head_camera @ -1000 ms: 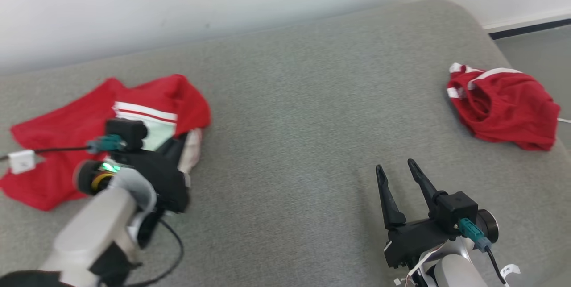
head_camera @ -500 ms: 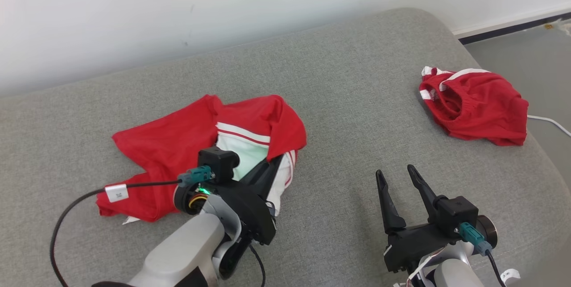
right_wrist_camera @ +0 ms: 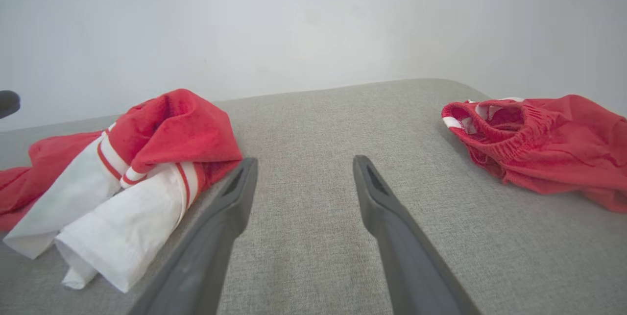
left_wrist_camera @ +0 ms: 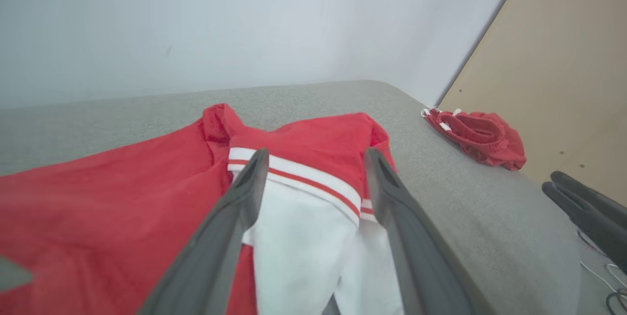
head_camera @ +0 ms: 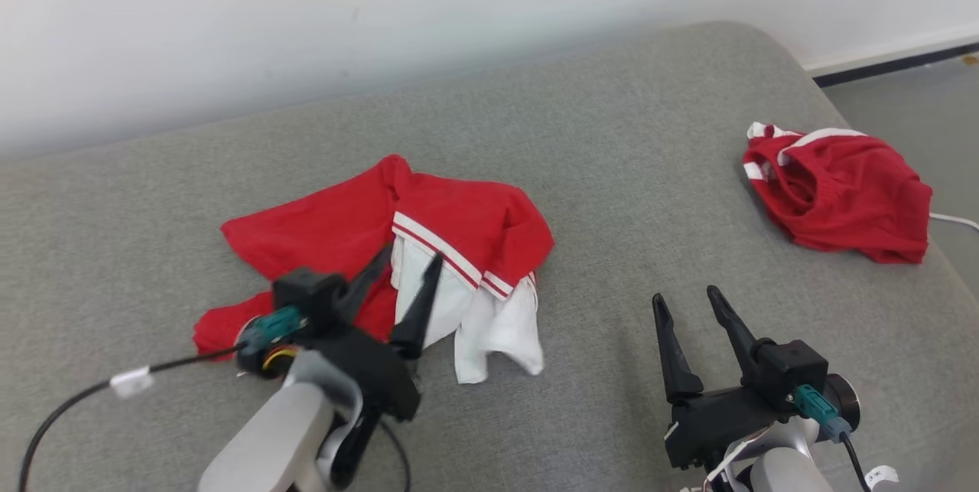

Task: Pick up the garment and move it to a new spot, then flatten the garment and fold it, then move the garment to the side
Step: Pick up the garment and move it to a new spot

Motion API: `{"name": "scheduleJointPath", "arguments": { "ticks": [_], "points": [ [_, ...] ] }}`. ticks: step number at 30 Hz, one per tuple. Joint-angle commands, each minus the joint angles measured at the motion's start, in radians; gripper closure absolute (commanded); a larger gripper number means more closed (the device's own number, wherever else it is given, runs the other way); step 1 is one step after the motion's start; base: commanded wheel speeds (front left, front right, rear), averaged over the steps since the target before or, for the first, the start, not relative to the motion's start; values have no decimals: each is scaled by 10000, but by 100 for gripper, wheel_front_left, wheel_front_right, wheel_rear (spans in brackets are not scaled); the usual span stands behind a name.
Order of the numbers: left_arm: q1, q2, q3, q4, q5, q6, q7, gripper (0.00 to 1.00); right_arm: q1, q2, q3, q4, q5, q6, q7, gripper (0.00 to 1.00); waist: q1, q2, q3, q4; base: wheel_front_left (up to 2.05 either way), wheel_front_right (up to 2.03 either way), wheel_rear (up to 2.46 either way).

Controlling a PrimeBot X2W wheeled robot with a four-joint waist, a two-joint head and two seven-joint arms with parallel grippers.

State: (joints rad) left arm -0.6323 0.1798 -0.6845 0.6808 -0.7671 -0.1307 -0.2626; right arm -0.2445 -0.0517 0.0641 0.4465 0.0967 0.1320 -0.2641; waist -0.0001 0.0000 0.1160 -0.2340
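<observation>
The garment [head_camera: 466, 228], red with white panels and red-and-white stripes, lies crumpled on the grey cushion [head_camera: 627, 171], left of centre. Its white part [head_camera: 493, 324] spills toward the near edge. My left gripper [head_camera: 411, 256] hovers open just over its near side, with nothing between the fingers. In the left wrist view the fingers straddle the striped band of the garment [left_wrist_camera: 318, 136], and the left gripper [left_wrist_camera: 317, 154] is wide open. My right gripper [head_camera: 685, 295] stands open over bare cushion to the right. In the right wrist view the garment [right_wrist_camera: 171, 129] lies left of the right gripper [right_wrist_camera: 304, 159].
A second red garment [head_camera: 837, 197] with white trim lies bunched at the cushion's right end, also seen as a red heap [right_wrist_camera: 543, 148]. Beyond it the cushion edge drops to the floor [head_camera: 918, 86], where a white cable [head_camera: 956, 220] runs. A white wall backs the cushion.
My left gripper has opened and let go of the garment, which now lies slumped with its white part spread out. The head camera has shifted. The right gripper has stayed open.
</observation>
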Motion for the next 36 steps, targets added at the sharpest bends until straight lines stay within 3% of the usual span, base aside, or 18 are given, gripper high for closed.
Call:
{"name": "scheduleJointPath", "arguments": {
  "ticks": [1, 11, 23, 36],
  "points": [
    [362, 79, 314, -93, 313, 39, -26, 0, 120, 21, -4, -14, -48, -27, 4, 0, 1, 0, -123, 148, 0, 0, 0],
    [2463, 254, 3472, -1155, 2300, 131, -28, 0, 108, 18, 42, -99, -43, -27, 2, 0, 1, 0, -242, 740, 0, 0, 0],
    [4616, -309, 6424, -2104, 4024, 92, -29, 0, 409, 17, 15, -32, -142, -27, 4, 0, 1, 0, -566, 1245, 0, 0, 0],
    [6260, -996, 8233, -3313, 5564, 5, -30, 0, 534, 19, 82, -36, -86, -27, 4, 0, 1, 0, -638, 1719, 0, 0, 0]
  ]
}}
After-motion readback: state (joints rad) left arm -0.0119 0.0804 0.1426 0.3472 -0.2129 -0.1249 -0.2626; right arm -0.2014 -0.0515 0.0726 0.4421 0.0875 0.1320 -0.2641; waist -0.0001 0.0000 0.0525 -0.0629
